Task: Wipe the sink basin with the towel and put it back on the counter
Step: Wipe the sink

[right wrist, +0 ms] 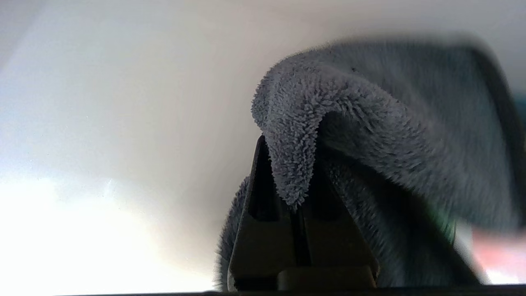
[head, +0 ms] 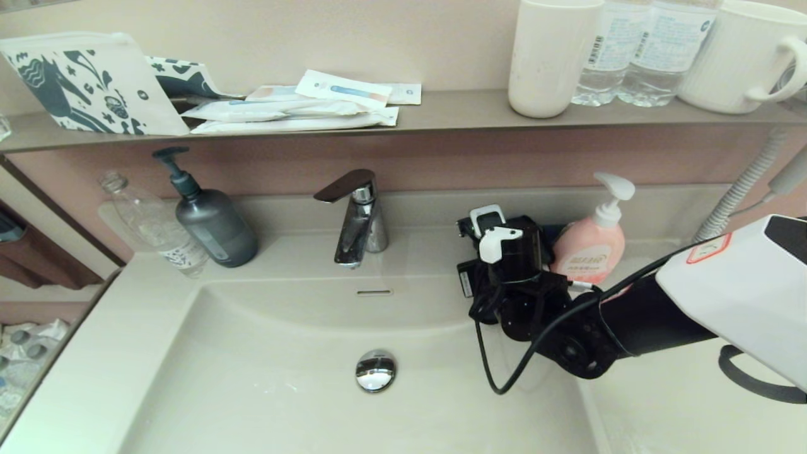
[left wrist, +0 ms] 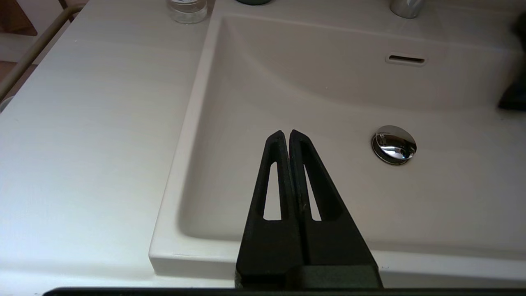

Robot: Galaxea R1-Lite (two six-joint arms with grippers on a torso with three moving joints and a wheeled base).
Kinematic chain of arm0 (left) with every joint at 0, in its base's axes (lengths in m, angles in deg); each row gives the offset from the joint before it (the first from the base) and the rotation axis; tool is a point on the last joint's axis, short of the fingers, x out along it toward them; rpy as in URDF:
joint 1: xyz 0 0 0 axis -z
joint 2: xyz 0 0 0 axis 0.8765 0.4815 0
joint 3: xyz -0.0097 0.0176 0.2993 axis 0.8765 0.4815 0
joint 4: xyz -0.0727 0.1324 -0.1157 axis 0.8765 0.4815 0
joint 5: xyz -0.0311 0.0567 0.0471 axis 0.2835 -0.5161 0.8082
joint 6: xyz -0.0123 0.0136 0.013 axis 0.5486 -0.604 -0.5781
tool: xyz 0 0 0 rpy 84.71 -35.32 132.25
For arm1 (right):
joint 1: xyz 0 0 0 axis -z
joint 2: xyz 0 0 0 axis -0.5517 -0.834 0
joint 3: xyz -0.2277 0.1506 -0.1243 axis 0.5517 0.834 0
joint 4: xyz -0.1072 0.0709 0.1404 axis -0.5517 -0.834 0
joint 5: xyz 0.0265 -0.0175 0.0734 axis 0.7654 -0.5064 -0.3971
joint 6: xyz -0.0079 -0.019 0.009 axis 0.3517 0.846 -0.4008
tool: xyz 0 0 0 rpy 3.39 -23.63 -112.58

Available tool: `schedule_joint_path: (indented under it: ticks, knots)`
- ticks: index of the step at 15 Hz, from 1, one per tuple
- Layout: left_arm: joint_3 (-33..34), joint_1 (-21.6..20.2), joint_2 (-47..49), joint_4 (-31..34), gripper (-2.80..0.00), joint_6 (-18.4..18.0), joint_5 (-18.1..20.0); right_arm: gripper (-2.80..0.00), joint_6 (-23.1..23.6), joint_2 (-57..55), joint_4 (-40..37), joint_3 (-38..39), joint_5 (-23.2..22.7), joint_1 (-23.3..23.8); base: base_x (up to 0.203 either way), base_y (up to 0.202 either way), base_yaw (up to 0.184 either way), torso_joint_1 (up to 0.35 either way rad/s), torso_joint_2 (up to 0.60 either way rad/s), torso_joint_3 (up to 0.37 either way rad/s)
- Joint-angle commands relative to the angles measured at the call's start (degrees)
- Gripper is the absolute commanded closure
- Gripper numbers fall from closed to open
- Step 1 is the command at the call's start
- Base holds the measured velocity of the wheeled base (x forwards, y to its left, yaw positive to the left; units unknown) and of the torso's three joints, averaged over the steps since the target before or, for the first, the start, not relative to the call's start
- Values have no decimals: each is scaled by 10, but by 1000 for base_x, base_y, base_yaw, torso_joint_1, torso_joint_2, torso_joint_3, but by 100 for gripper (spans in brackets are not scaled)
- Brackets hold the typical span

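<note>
The dark grey fluffy towel (right wrist: 370, 119) is pinched between the fingers of my right gripper (right wrist: 289, 144), which is shut on a fold of it; the rest drapes past the fingers against a cream-white surface. In the head view my right arm's wrist (head: 504, 265) hangs over the back right of the sink basin (head: 252, 378), next to the pink soap bottle, and hides the towel. The chrome drain plug (head: 376, 371) and overflow slot (head: 374, 292) show. My left gripper (left wrist: 285, 132) is shut on nothing above the basin's (left wrist: 328, 94) front left, beside the counter (left wrist: 82, 144).
A chrome faucet (head: 356, 214) stands at the back centre. A pink pump bottle (head: 592, 243) is just right of my right wrist. A dark pump bottle (head: 211, 217) and a clear bottle (head: 151, 224) stand back left. The wall shelf (head: 441, 110) holds cups, bottles and packets.
</note>
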Motion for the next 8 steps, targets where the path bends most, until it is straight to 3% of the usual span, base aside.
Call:
schedule_joint_path:
  ticks: [1,8]
  knots:
    - [0,0,1,0,0,1,0,0,-1,39,-33,23,3,-23,0,0,0,0,0,0]
    - [0,0,1,0,0,1,0,0,-42,182,-212,42,5,-104,0,0,0,0,0,0]
